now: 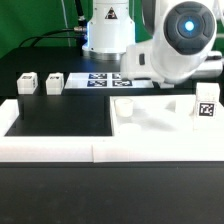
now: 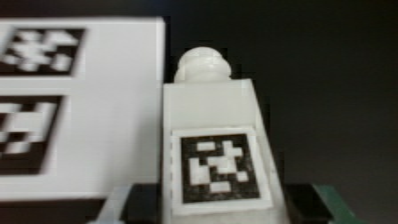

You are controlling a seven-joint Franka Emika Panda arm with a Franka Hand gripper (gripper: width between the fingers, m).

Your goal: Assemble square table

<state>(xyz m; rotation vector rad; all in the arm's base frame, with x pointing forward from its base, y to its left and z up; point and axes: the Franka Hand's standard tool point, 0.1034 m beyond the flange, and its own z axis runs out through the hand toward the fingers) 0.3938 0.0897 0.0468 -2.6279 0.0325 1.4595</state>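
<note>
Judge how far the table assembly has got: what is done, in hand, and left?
Done: the square slab lies flat, with a white stub and a tagged block standing on it; whether either is fixed cannot be told. In hand: a tagged leg appears gripped by the pincer. Left: two loose legs sit apart from the slab, on the exterior view's left.

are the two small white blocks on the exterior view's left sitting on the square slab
No, the left block and its neighbour rest on the black table, apart from the slab.
</note>
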